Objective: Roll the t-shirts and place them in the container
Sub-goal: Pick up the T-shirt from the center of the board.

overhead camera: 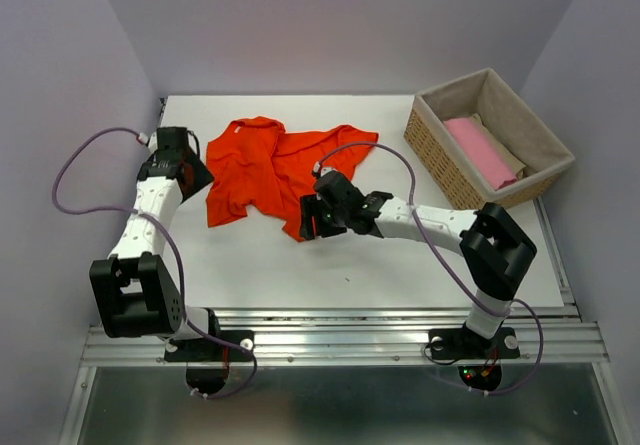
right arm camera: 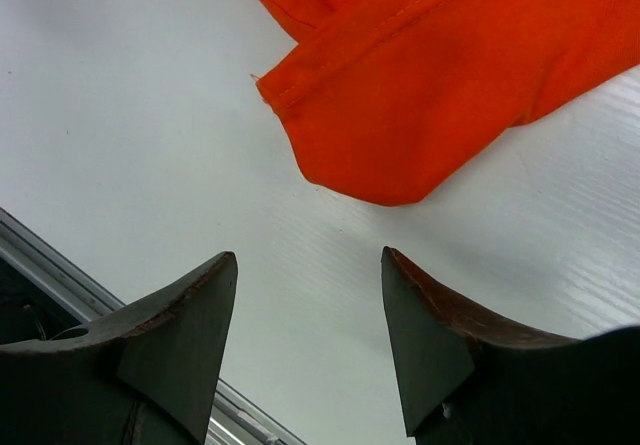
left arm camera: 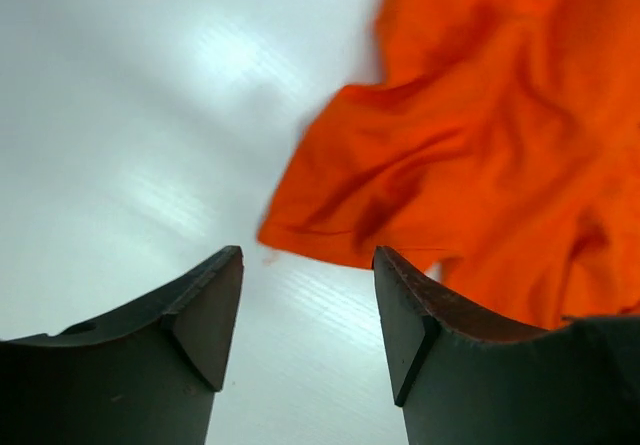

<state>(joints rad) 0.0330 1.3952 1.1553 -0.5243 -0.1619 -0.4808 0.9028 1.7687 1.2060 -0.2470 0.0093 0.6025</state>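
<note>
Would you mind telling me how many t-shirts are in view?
3: orange t-shirt crumpled on the table; pink t-shirt and beige t-shirt in the basket; others may hide beneath.

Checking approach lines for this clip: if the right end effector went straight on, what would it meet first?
Probably the orange t-shirt, whose stitched hem lies just ahead of the open right end effector. Depth is unclear; tilted down, it might touch the table first.

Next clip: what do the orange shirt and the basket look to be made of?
Orange shirt: soft matte fabric, probably cotton jersey; it lies in limp folds and shows a stitched hem. Basket: woven wicker-like walls, tan and matte, with a pale cloth lining; exact fibre unclear.
</note>
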